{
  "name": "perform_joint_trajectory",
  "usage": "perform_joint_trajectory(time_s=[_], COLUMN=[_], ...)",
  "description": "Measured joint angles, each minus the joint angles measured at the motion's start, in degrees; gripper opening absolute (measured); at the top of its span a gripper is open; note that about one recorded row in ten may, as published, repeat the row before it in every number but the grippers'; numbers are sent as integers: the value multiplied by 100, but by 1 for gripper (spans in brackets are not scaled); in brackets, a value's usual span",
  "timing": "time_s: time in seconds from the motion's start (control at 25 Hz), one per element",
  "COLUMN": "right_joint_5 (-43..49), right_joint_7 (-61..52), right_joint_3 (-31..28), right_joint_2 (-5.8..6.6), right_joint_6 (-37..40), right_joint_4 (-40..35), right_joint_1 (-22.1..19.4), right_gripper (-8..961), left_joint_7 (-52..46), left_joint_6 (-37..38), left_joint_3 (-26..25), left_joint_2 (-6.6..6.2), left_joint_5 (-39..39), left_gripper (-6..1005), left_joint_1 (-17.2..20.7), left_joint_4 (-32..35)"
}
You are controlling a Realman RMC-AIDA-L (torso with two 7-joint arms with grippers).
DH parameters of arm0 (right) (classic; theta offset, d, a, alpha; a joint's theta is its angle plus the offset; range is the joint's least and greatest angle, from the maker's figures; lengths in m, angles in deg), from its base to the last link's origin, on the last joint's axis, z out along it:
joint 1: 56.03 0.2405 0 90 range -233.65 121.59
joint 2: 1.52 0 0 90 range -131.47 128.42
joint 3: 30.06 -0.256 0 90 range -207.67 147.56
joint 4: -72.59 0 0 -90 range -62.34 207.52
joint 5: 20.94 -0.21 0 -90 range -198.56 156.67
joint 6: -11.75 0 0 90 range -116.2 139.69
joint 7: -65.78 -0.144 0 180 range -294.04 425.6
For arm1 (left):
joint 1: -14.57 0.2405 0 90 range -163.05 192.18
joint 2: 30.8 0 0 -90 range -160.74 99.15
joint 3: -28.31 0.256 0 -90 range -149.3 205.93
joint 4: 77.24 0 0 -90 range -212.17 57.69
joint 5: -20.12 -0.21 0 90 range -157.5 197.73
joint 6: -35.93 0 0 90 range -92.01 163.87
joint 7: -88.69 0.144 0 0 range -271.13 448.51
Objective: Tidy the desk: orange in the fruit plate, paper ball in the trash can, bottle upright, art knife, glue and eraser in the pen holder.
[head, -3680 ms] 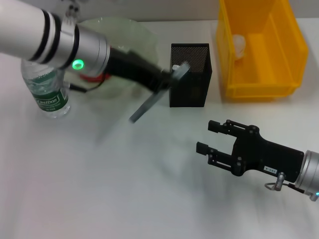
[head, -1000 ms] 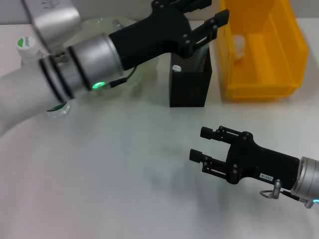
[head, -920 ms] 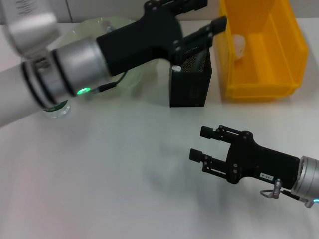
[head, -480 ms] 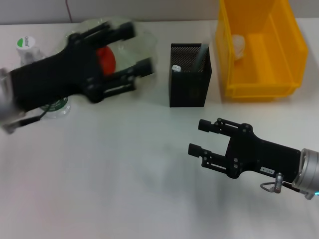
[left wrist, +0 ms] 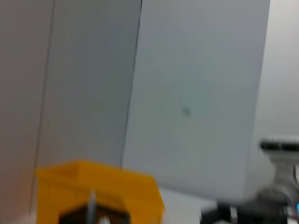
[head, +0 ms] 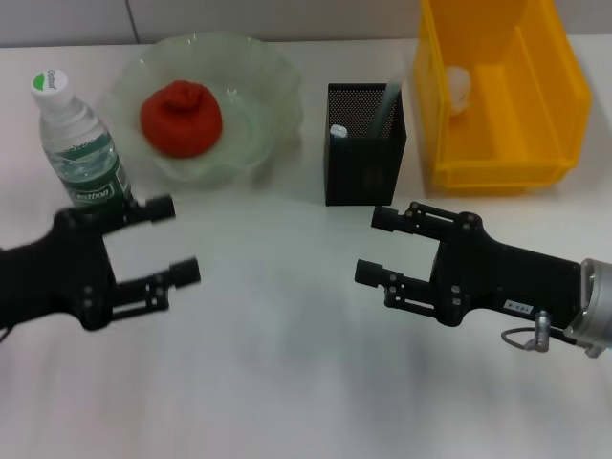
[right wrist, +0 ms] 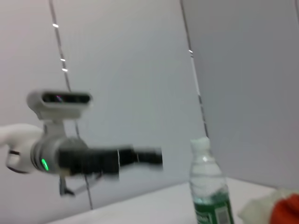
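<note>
Both my pincers hang open and empty, left gripper (head: 163,241) lower left, right gripper (head: 381,247) nearer the pen holder (head: 364,157) upper centre, glue (head: 384,108) upright inside.

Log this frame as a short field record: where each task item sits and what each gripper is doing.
orange: in the fruit plate
bottle: upright on the desk, left of the plate
pen holder: holds a slim grey stick
trash can: pale paper ball inside
left gripper: open, empty, above the desk near the bottle
right gripper: open, empty, in front of the pen holder
</note>
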Motion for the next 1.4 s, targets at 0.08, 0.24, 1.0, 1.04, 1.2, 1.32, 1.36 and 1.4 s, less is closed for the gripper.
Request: perform_joint_trajectory(time_s=[0.08,0.24,1.0,1.04,1.2,1.32,1.36,1.4], right_joint_5=[13,262,940,940,942,944,944,944], right_joint_7=[-66,-302,-356,-354,-350,-347,-347,-346], right_joint_3=[0,54,86,87,88,92,92,94], right_joint_2=[0,-4,8,8,8,1,1,1], right_joint_6=[137,212,216,216,212,204,204,203], right_joint_4=[-97,-408,-467,-447,-425,-403,-403,-398], right_joint_1=[0,0,0,-1,-5,-17,-17,-19], right_gripper=[763,768,788,788,788,788,788,788], left_joint_7=[-29,24,20,20,20,20,20,20], left_joint_6=[-1,18,89,81,63,48,47,47], left_joint_3=[-10,-21,39,50,53,41,34,24], left_joint_2=[-37,-47,79,119,162,187,195,206], left_joint_5=[-233,-338,-714,-736,-847,-965,-986,-1011], left_gripper=[786,786,786,786,786,786,786,786], left_joint_1=[-43,-85,-172,-173,-183,-206,-211,-217], left_joint_4=[-168,-327,-359,-362,-362,-362,-362,-362])
